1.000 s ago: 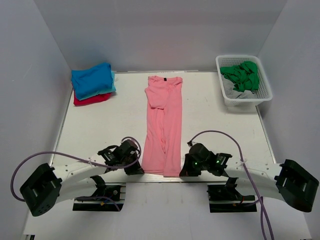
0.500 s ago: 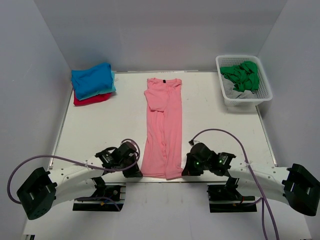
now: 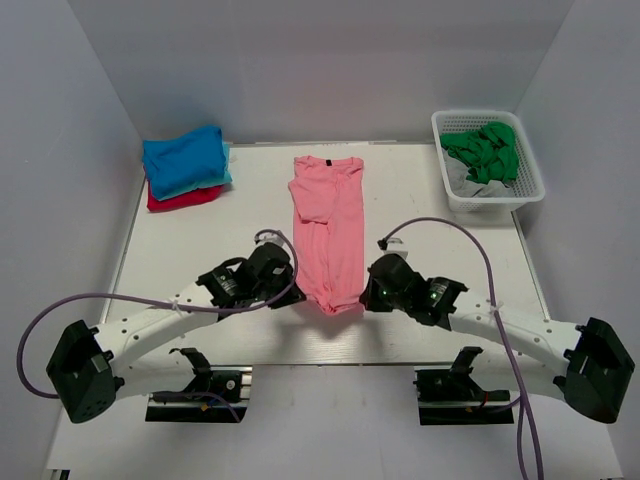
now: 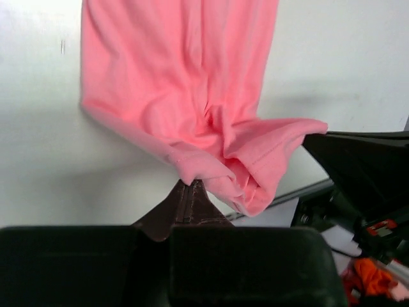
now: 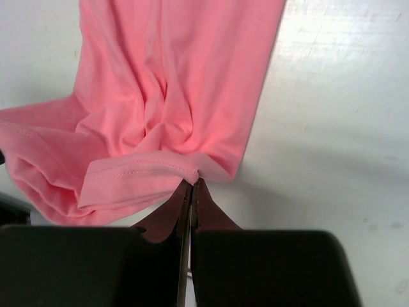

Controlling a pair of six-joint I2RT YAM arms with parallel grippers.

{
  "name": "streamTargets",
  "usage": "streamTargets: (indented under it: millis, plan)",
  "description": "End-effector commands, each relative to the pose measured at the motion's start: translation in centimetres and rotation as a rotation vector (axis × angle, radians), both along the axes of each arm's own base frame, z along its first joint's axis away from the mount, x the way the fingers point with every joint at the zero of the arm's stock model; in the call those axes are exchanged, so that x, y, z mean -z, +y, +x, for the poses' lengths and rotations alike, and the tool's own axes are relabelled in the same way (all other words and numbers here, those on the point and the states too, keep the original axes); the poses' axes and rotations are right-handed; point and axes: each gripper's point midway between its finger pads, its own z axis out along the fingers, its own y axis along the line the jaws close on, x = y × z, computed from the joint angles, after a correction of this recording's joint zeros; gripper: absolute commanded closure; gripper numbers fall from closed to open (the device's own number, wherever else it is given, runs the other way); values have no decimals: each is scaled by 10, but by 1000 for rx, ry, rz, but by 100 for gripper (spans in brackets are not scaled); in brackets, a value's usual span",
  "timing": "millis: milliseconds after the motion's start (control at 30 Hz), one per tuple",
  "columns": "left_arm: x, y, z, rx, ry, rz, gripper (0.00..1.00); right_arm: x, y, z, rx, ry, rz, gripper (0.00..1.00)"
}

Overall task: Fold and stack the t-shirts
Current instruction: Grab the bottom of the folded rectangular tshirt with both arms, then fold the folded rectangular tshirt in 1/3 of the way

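Salmon-pink t-shirt [image 3: 328, 215] in middle of table [image 3: 200, 240], already narrowed to a long strip, collar w/ dark label at 12 o'clock, hem end at 6 o'clock. Left gripper [image 3: 286, 282] clamped on hem corner at 7 o'clock side, fingers pressed together w/ thin cloth pinched at tips; right gripper [image 3: 370, 290] same on corner at 5 o'clock side. Vs. a sec ago: hem no longer flat by near edge. Now lifted, sagging in a bunch btwn both grippers, carried toward 12 o'clock, near part of strip starting to double over; both arms raised and swung inward. Meaning, prob.: hem-to-collar fold under way, not done. Next, likely: keep both corners level, carry on toward collar, lay hem down square, then let go. Risk: slack middle dragging or creasing, corners landing uneven. Folded stack [image 3: 185, 165] of blue, teal, red at 10 o'clock, well apart from strip, presumably destination after fold. White basket [image 3: 490, 203] at 2 o'clock w/ green cloth [image 3: 485, 148] and sth grey inside.
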Motion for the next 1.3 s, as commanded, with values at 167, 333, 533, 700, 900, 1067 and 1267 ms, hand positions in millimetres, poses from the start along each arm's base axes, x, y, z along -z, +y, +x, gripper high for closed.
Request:
streamTargets:
  millis: [167, 333, 533, 700, 900, 1067, 1267]
  plan:
    - [-64, -1, 73, -163, -269, 42, 100, -60, 3, 85, 107, -254, -52, 100]
    - [-71, -13, 99, -165, -300, 84, 100, -73, 6, 113, 124, -298, -41, 100]
    - [-71, -14, 135, -212, -302, 123, 100, -81, 9, 141, 123, -306, -15, 100]
    - [-67, -3, 161, -251, -308, 150, 100, -73, 7, 163, 152, -283, -7, 100]
    - [-53, -4, 181, -231, -312, 188, 100, -65, 9, 183, 132, -276, -8, 100]
    - [-47, -12, 201, -208, -320, 176, 100, -65, 11, 203, 141, -293, 0, 100]
    - [-20, -6, 218, -215, -280, 224, 100, -54, 17, 224, 120, -277, -5, 100]
